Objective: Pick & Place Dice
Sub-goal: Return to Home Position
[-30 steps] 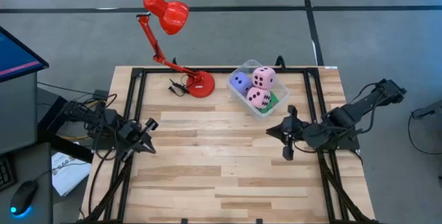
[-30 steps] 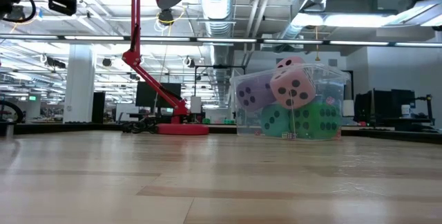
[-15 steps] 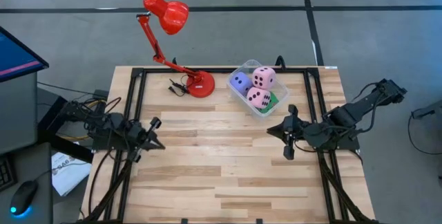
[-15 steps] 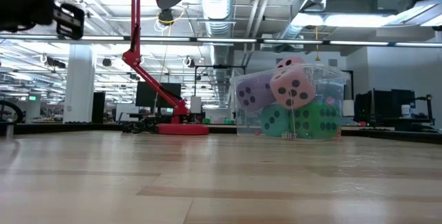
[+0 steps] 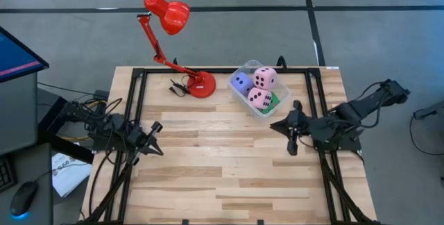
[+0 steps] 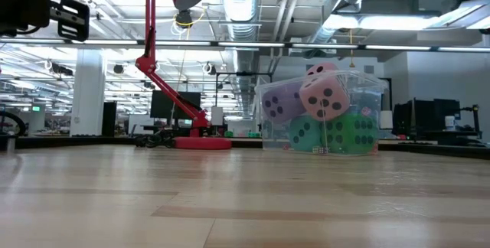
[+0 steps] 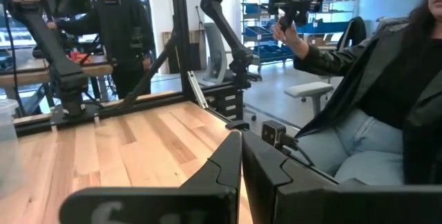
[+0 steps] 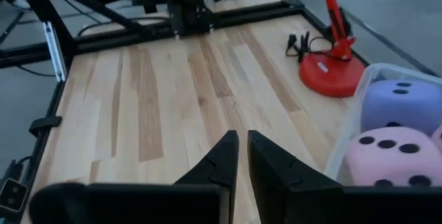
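Note:
A clear tub (image 5: pixel 254 89) stands at the table's far middle, and the dice lie inside it. In the high view I see a purple-blue die (image 5: pixel 241 82), two pink dice (image 5: pixel 264 78) (image 5: pixel 259 98) and a green die (image 5: pixel 275 102). The low view shows the green die (image 6: pixel 346 133) and a cyan one (image 6: pixel 305 133) under the others. My left gripper (image 5: pixel 154 139) hovers shut over the table's left part, far from the tub. My right gripper (image 5: pixel 291 132) hovers shut just near and right of the tub, with a pink die (image 8: pixel 387 158) and the purple-blue die (image 8: pixel 402 106) close beside it.
A red desk lamp stands with its base (image 5: pixel 201 85) left of the tub, its head (image 5: pixel 168 13) beyond the far edge and a black cable clip (image 5: pixel 179 86) beside the base. A black frame (image 5: pixel 132 107) borders the table. A seated person (image 7: pixel 387 92) shows beyond the table.
My left gripper has gone a little toward the table's middle and come down slightly. The dice and the tub have stayed where they were.

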Tool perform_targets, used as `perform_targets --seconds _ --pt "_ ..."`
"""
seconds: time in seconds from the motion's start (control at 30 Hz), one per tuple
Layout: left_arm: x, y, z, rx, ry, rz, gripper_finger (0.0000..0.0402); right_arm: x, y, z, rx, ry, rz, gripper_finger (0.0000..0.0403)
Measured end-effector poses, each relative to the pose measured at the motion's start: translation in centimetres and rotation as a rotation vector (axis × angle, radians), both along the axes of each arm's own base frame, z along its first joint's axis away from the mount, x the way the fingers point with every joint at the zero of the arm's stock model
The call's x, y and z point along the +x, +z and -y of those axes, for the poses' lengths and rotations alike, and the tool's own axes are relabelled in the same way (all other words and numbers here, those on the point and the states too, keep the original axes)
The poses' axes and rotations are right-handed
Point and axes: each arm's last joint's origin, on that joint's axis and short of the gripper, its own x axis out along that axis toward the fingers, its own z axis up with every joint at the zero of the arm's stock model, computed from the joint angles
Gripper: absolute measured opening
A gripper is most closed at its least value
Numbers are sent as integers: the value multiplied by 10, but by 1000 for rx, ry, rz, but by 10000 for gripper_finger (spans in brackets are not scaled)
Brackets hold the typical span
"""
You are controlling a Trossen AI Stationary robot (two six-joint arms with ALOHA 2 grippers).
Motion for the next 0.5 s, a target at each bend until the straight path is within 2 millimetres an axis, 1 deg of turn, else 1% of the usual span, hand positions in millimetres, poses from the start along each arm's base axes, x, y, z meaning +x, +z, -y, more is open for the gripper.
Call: perform_targets --seconds 0.13,0.2,0.3,0.5 --pt "0 0 0 1 0 -1 1 -5 7 5 -7 12 59 31" --pt "0 0 0 1 0 -1 1 -7 6 6 -21 46 95 31" --pt "0 0 0 1 0 -1 1 -8 -4 6 -42 88 146 31" --pt "0 0 0 2 0 -1 1 -15 -33 9 -20 186 235 31"
